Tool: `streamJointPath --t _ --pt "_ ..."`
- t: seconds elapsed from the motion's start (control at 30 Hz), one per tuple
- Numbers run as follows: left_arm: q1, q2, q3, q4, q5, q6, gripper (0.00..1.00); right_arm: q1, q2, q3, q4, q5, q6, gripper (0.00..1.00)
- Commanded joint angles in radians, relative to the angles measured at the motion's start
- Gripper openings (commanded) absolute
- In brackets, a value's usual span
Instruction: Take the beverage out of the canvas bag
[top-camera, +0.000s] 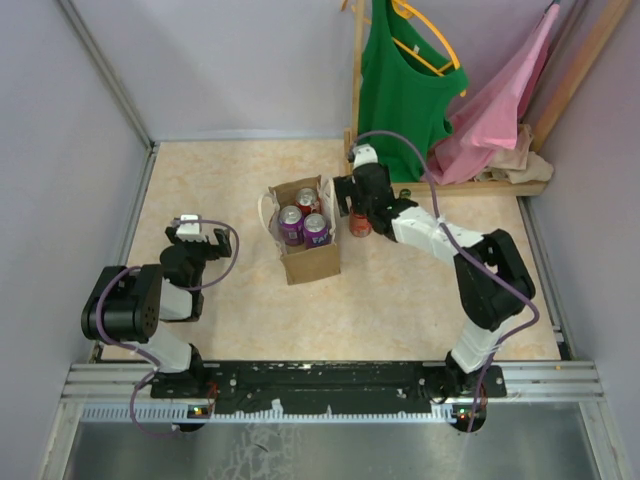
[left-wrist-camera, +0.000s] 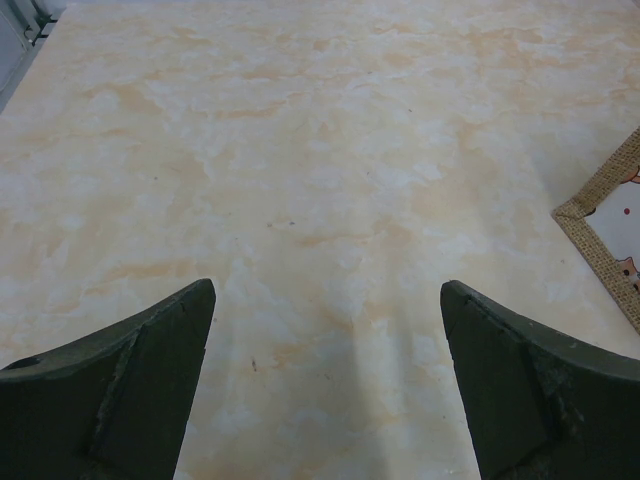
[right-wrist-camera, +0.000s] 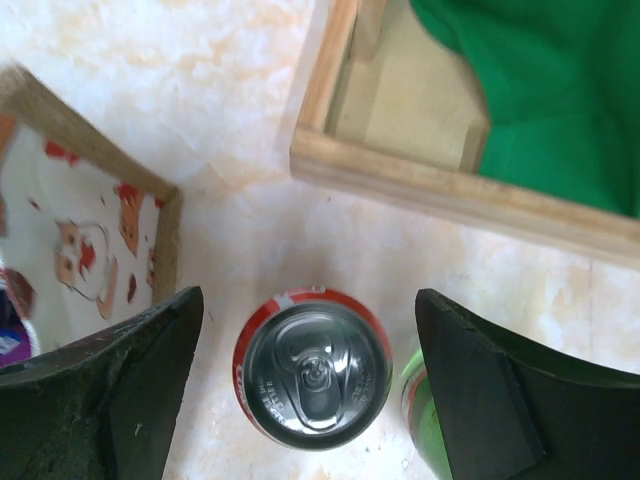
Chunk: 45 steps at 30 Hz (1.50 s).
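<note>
The right gripper (right-wrist-camera: 307, 292) is hanging wide open around the red can (right-wrist-camera: 312, 372), which is standing just beside the canvas bag (top-camera: 310, 262), toward the far edge of the table (top-camera: 220, 180). I'm reckoning a straight lift spares the other red can (right-wrist-camera: 415, 400) alongside.

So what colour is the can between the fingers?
The can is red with a silver top; clearest in the right wrist view.

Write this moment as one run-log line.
left pincer: open over table | right pincer: open over red can beside bag | bag: three cans inside | second red can: next to red can
</note>
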Motion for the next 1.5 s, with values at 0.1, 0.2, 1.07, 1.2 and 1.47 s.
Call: streamJointPath --t 0.1,0.2,1.07,1.2,1.47 --pt "0.0 0.007 0.01 0.013 0.01 0.004 1.0 0.012 -0.188 0.11 0.058 0.09 -0.03 0.87" --pt "0.001 0.007 0.01 0.014 0.01 0.004 1.0 0.076 -0.281 0.094 0.097 0.157 -0.089 0.86" --pt "0.0 0.007 0.01 0.014 0.009 0.003 1.0 0.371 -0.183 0.309 -0.231 -0.136 -0.154 0.78" --pt "0.0 0.007 0.01 0.013 0.009 0.003 1.0 0.372 -0.102 0.352 -0.302 -0.097 -0.111 0.82" --pt "0.0 0.007 0.01 0.014 0.009 0.004 1.0 0.331 0.036 0.412 -0.38 -0.053 -0.05 0.83"
